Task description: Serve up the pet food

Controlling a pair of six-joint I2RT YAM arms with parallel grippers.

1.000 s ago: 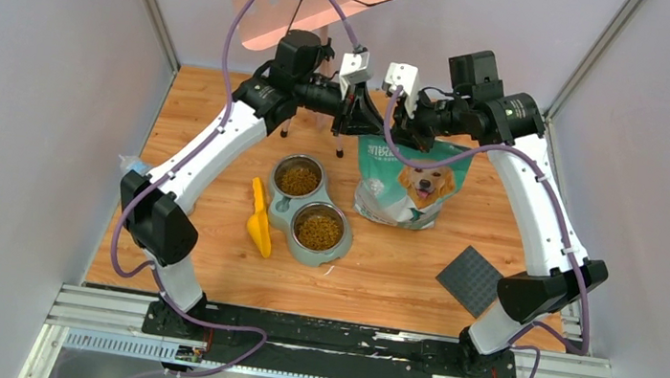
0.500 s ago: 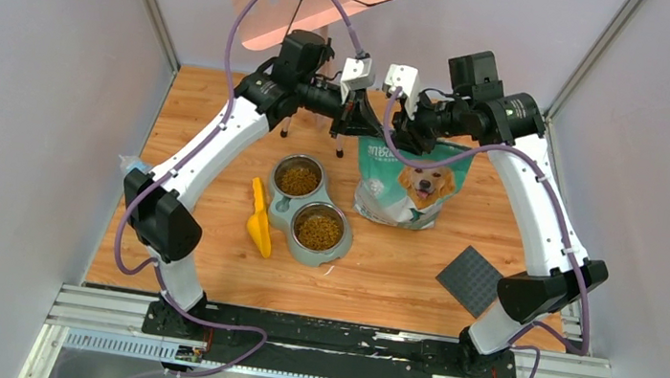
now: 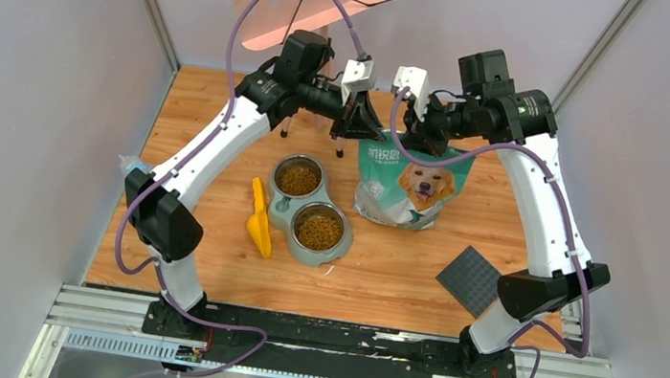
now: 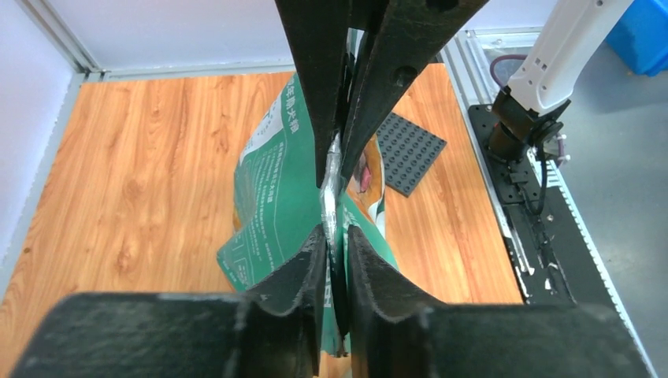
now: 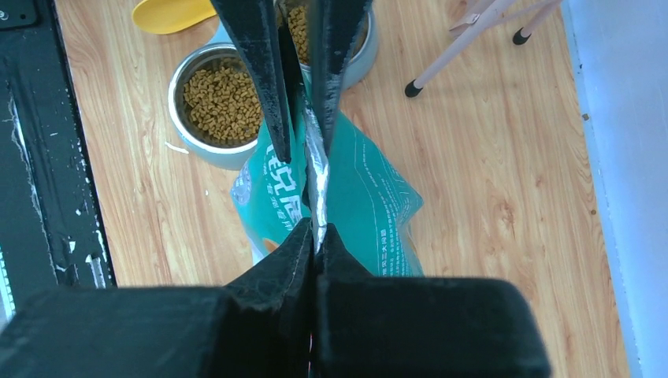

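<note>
The mouth of the bag [image 3: 413, 187] is hard to read. From above, both wrists cover its top edge. In the wrist views only a flattened silver seam shows between the fingers, so what is inside the bag cannot be seen. The left gripper [image 4: 337, 169] is pressed together on that seam toward the left end of the top edge. The right gripper [image 5: 306, 153] pinches the same seam further right. In the left wrist view the gripper's own body cuts off the lower part of the bag. In the right wrist view the fingers hide part of the far bowl, and the yellow scoop [image 3: 259, 226] is cropped by the frame's top.

The pet food [image 5: 220, 102] lies in both steel bowls of a grey-green double feeder [image 3: 283, 204]. The feeder sits left of the desk's middle, between the scoop and the bag, and both bowls are well filled with brown pellets. The scoop lies flat just beside the feeder on the side toward the left edge.

The bag stands upright just right of centre, nearer the far edge. A dark studded mat [image 3: 470, 280] lies near the near right corner. Thin pink stand legs [image 5: 465, 43] rest on the desk [image 3: 212, 135] by the far edge, behind the left gripper. Bare wood runs along the near edge and toward the far left corner.
</note>
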